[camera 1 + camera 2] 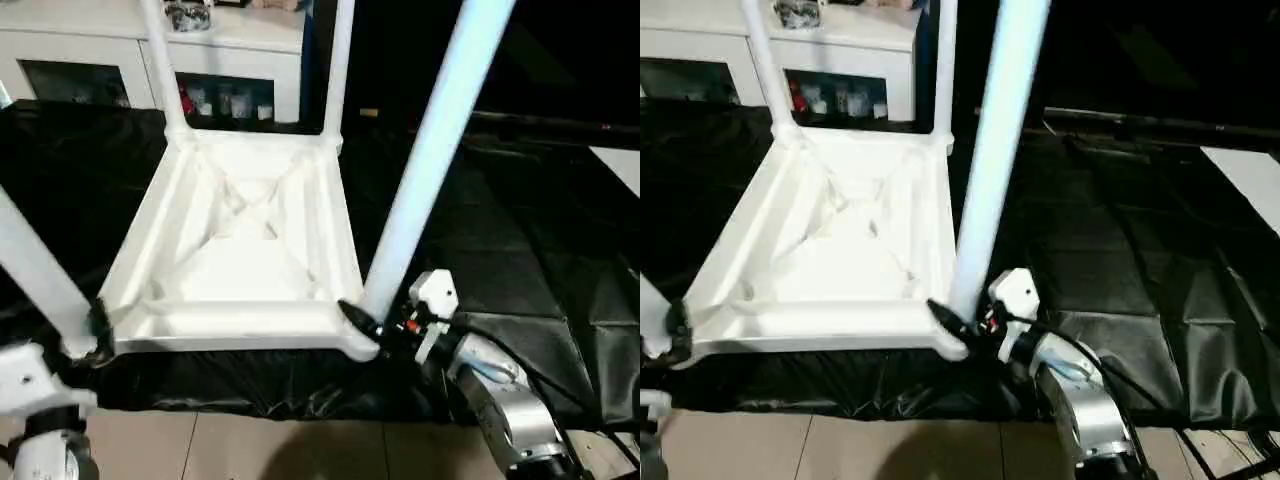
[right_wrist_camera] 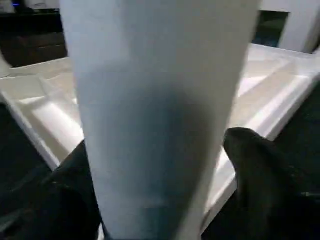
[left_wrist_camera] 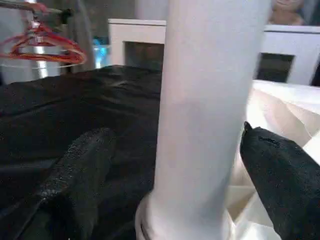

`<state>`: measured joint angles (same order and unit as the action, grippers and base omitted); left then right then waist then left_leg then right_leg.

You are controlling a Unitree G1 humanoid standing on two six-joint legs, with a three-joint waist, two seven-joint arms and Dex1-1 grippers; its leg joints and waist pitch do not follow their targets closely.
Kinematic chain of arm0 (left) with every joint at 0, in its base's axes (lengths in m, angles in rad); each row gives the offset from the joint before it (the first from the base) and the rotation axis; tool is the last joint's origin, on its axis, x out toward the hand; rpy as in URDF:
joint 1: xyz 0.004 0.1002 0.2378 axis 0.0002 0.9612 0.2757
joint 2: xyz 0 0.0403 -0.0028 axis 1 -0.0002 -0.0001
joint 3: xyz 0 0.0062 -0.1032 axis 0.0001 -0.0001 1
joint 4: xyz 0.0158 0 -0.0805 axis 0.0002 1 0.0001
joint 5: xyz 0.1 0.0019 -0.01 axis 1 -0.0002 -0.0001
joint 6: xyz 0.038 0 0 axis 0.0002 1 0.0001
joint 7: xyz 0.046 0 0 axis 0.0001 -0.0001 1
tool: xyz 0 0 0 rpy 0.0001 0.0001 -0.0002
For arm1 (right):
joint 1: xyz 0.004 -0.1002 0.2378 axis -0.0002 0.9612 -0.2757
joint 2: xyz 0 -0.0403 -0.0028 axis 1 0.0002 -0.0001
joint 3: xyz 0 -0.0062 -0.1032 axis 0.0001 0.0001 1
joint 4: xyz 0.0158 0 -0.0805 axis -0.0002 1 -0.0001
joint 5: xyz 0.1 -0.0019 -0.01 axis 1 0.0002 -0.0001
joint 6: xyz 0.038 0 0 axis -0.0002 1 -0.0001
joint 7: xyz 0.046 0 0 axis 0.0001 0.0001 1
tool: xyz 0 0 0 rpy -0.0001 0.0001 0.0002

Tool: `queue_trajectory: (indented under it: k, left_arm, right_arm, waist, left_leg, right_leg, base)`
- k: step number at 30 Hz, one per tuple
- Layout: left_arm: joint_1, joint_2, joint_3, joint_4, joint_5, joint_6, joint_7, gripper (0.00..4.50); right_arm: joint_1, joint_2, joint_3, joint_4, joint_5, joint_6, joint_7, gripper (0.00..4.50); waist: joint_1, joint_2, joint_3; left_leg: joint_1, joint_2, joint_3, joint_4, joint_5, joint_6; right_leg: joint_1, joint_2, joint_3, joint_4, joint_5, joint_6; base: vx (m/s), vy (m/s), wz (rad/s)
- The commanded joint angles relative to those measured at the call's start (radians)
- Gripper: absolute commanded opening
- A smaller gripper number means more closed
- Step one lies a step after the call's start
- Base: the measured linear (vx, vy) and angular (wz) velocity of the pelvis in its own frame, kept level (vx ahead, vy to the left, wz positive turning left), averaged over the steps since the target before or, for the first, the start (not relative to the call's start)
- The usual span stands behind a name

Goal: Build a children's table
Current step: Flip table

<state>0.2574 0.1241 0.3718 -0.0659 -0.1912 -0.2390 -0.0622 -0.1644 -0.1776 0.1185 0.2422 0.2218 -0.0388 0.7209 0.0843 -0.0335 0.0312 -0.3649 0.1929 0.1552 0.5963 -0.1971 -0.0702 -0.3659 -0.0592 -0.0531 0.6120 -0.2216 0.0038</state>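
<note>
tabletop [image 1: 240,250]: white plastic one, flipped upside down on the black sheet [image 1: 500,250], ribbed underside facing up with an X of ribs in the middle

legs: all four are standing up out of the corner sockets, two at the far corners, two at the near ones

far legs: far left leg [image 1: 160,60] and far right leg [image 1: 338,60] both rise past the top of the head views, pretty much upright

near right leg [image 1: 440,140]: planted in the near right corner, leaning a bit to the right as it goes up

near left leg [image 1: 35,265]: sits in the near left corner and tilts off to the left

right hand [image 1: 362,322]: right down at the base of the near right leg, just above the socket. In the right wrist view a black finger [image 2: 265,185] sits on each side of the tube, so it looks clamped around that leg

left hand [image 3: 195,175]: same deal at the near left leg. One finger [image 3: 82,180] looks a little off the tube, the other [image 3: 280,175] is up against it, so honestly can't tell if it's gripping or just straddling

cabinet [image 1: 110,60]: white, glass doors, behind the far edge of the tabletop

floor [image 1: 250,450]: pale tiles showing in front of the black sheet

hanger [image 3: 40,42]: red, off in the background of the left wrist view
</note>
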Motion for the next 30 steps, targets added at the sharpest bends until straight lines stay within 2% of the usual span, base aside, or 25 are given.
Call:
queue_trajectory:
  k: [1, 2, 4, 5, 6, 7, 9, 10, 11, 13, 15, 16, 17, 18, 20, 22, 23, 25, 27, 28, 30]
  left_arm:
    - [-0.024, 0.016, -0.009, 0.030, 0.006, 0.023, -0.017, 4.50]
    - [-0.031, 0.021, -0.008, 0.035, 0.000, 0.028, -0.023, 4.50]
    - [-0.048, 0.031, -0.006, 0.053, -0.003, 0.046, -0.022, 4.50]
    - [-0.059, 0.038, -0.008, 0.064, -0.002, 0.057, -0.020, 4.32]
    - [-0.063, 0.037, -0.014, 0.063, -0.007, 0.059, -0.027, 4.14]
    - [-0.065, 0.036, -0.021, 0.061, -0.009, 0.059, -0.032, 4.14]
    - [-0.065, 0.030, -0.040, 0.053, 0.001, 0.063, -0.036, 3.82]
    - [-0.066, 0.021, -0.059, 0.046, 0.006, 0.065, -0.042, 3.82]
    - [-0.067, 0.013, -0.078, 0.039, 0.018, 0.065, -0.042, 3.72]
    - [-0.069, 0.006, -0.097, 0.031, 0.022, 0.065, -0.049, 3.52]
    - [-0.084, -0.004, -0.151, 0.018, 0.034, 0.066, -0.079, 3.33]
    - [-0.097, 0.003, -0.174, 0.023, 0.043, 0.065, -0.095, 3.26]
    - [-0.109, 0.008, -0.189, 0.031, 0.053, 0.063, -0.103, 3.26]
    - [-0.109, 0.008, -0.189, 0.031, 0.053, 0.063, -0.103, 3.07]
    - [-0.149, 0.009, -0.208, 0.058, 0.055, 0.066, -0.115, 2.90]
    - [-0.189, 0.012, -0.223, 0.084, 0.063, 0.075, -0.122, 2.85]
    - [-0.210, 0.015, -0.231, 0.096, 0.070, 0.085, -0.125, 2.66]
    - [-0.233, 0.019, -0.243, 0.109, 0.084, 0.097, -0.125, 2.50]
    - [-0.250, 0.016, -0.247, 0.121, 0.085, 0.114, -0.122, 2.45]
    - [-0.265, 0.013, -0.250, 0.129, 0.088, 0.137, -0.112, 2.37]
    - [-0.269, 0.008, -0.251, 0.126, 0.085, 0.159, -0.106, 2.15]
  right_arm:
    - [-0.022, -0.004, -0.033, 0.008, 0.001, -0.007, -0.026, 3.37]
    - [-0.023, -0.004, -0.036, 0.007, 0.002, -0.006, -0.031, 3.31]
    - [-0.024, -0.002, -0.045, 0.008, 0.006, -0.004, -0.041, 3.23]
    - [-0.025, 0.000, -0.053, 0.008, 0.008, 0.000, -0.053, 3.20]
    - [-0.025, 0.002, -0.060, 0.009, 0.010, 0.003, -0.060, 2.93]
    - [-0.024, 0.003, -0.064, 0.009, 0.012, 0.005, -0.066, 2.93]
    - [-0.021, 0.005, -0.072, 0.008, 0.014, 0.006, -0.080, 2.68]
    - [-0.015, 0.005, -0.076, 0.001, 0.021, 0.010, -0.086, 2.68]
    - [-0.008, 0.005, -0.081, -0.009, 0.025, 0.013, -0.095, 2.54]
    - [0.000, 0.005, -0.085, -0.020, 0.031, 0.015, -0.099, 2.39]
    - [0.027, 0.003, -0.099, -0.053, 0.038, 0.023, -0.112, 2.22]
    - [0.034, 0.002, -0.108, -0.059, 0.037, 0.025, -0.123, 2.09]
    - [0.036, 0.001, -0.117, -0.060, 0.035, 0.025, -0.136, 2.09]
    - [0.036, 0.001, -0.117, -0.060, 0.035, 0.025, -0.136, 1.96]
    - [0.037, 0.003, -0.146, -0.051, 0.018, 0.023, -0.195, 1.91]
    - [0.035, 0.003, -0.167, -0.034, -0.014, 0.018, -0.266, 1.89]
    - [0.031, 0.005, -0.176, -0.023, -0.026, 0.017, -0.297, 1.88]
    - [0.025, 0.010, -0.187, -0.014, -0.031, 0.017, -0.325, 1.88]
    - [0.017, 0.010, -0.187, -0.013, -0.033, 0.020, -0.331, 1.88]
    - [0.007, 0.009, -0.185, -0.012, -0.034, 0.024, -0.328, 1.88]
    - [-0.003, 0.008, -0.183, -0.008, -0.018, 0.021, -0.300, 2.43]
  waist:
    - [-0.003, 0.014, -0.032]
    - [-0.003, 0.012, -0.034]
    - [-0.002, 0.014, -0.035]
    - [-0.002, 0.019, -0.035]
    - [-0.003, 0.017, -0.036]
    - [-0.002, 0.016, -0.036]
    - [-0.001, 0.015, -0.035]
    - [-0.001, 0.024, -0.035]
    - [-0.003, 0.026, -0.034]
    - [-0.003, 0.020, -0.034]
    - [0.000, 0.022, -0.034]
    - [0.000, 0.019, -0.034]
    - [0.002, 0.020, -0.035]
    - [0.000, 0.019, -0.034]
    - [0.005, 0.022, -0.034]
    - [0.007, 0.028, -0.034]
    - [0.009, 0.027, -0.034]
    - [0.007, 0.033, -0.035]
    - [0.006, 0.029, -0.038]
    - [0.001, 0.035, -0.039]
    - [-0.002, 0.034, -0.042]
  left_leg:
    - [0.011, 0.044, -0.012, -0.092, -0.305, -0.014]
    - [0.011, 0.043, -0.011, -0.091, -0.295, -0.012]
    - [0.012, 0.043, -0.010, -0.090, -0.283, -0.011]
    - [0.012, 0.044, -0.011, -0.091, -0.279, -0.012]
    - [0.012, 0.043, -0.009, -0.090, -0.278, -0.012]
    - [0.011, 0.043, -0.009, -0.090, -0.273, -0.012]
    - [0.011, 0.044, -0.008, -0.091, -0.276, -0.011]
    - [0.013, 0.044, -0.008, -0.091, -0.281, -0.014]
    - [0.014, 0.044, -0.007, -0.091, -0.298, -0.018]
    - [0.014, 0.044, -0.006, -0.092, -0.311, -0.019]
    - [0.014, 0.047, -0.006, -0.091, -0.305, -0.017]
    - [0.014, 0.045, -0.005, -0.090, -0.296, -0.016]
    - [0.016, 0.044, -0.004, -0.089, -0.289, -0.014]
    - [0.014, 0.044, -0.004, -0.090, -0.288, -0.013]
    - [0.018, 0.043, -0.002, -0.089, -0.288, -0.016]
    - [0.022, 0.041, 0.000, -0.088, -0.289, -0.027]
    - [0.024, 0.041, 0.001, -0.088, -0.294, -0.033]
    - [0.018, 0.041, -0.001, -0.089, -0.283, -0.038]
    - [0.016, 0.040, -0.001, -0.088, -0.268, -0.035]
    - [0.014, 0.039, -0.001, -0.086, -0.252, -0.035]
    - [0.012, 0.038, 0.001, -0.082, -0.230, -0.026]
  right_leg:
    - [0.017, -0.070, 0.049, -0.077, -0.155, -0.127]
    - [0.018, -0.070, 0.049, -0.076, -0.140, -0.130]
    - [0.017, -0.069, 0.049, -0.073, -0.122, -0.136]
    - [0.018, -0.070, 0.049, -0.071, -0.112, -0.139]
    - [0.018, -0.069, 0.050, -0.072, -0.105, -0.140]
    - [0.019, -0.069, 0.050, -0.071, -0.095, -0.143]
    - [0.019, -0.070, 0.051, -0.072, -0.102, -0.145]
    - [0.017, -0.070, 0.052, -0.071, -0.108, -0.146]
    - [0.016, -0.069, 0.052, -0.074, -0.124, -0.144]
    - [0.017, -0.069, 0.053, -0.077, -0.144, -0.141]
    - [0.015, -0.070, 0.056, -0.078, -0.140, -0.138]
    - [0.017, -0.069, 0.055, -0.078, -0.130, -0.137]
    - [0.015, -0.068, 0.055, -0.077, -0.127, -0.138]
    - [0.016, -0.068, 0.055, -0.077, -0.127, -0.137]
    - [0.012, -0.068, 0.055, -0.079, -0.143, -0.134]
    - [0.008, -0.066, 0.057, -0.079, -0.146, -0.132]
    - [0.007, -0.065, 0.057, -0.080, -0.150, -0.129]
    - [0.012, -0.066, 0.057, -0.075, -0.133, -0.128]
    - [0.016, -0.066, 0.057, -0.073, -0.113, -0.126]
    - [0.018, -0.065, 0.056, -0.070, -0.078, -0.130]
    - [0.022, -0.065, 0.056, -0.064, -0.039, -0.143]
  base:
    - [0.000, 0.000, 0.00]
    - [0.000, 0.000, 0.00]
    - [0.000, 0.000, 0.00]
    - [0.000, 0.000, 0.00]
    - [0.000, 0.000, 0.00]
    - [0.000, 0.000, 0.00]
    - [0.000, 0.000, 0.00]
    - [0.000, 0.000, 0.00]
    - [0.000, 0.000, 0.00]
    - [0.000, 0.000, 0.00]
    - [0.000, 0.000, 0.00]
    - [0.000, 0.000, 0.00]
    - [0.000, 0.000, 0.00]
    - [0.000, 0.000, 0.00]
    - [0.000, 0.000, 0.00]
    - [0.000, 0.000, 0.00]
    - [0.000, 0.000, 0.00]
    - [0.000, 0.000, 0.00]
    - [0.000, 0.000, 0.00]
    - [0.000, 0.000, 0.00]
    - [0.000, 0.000, 0.00]
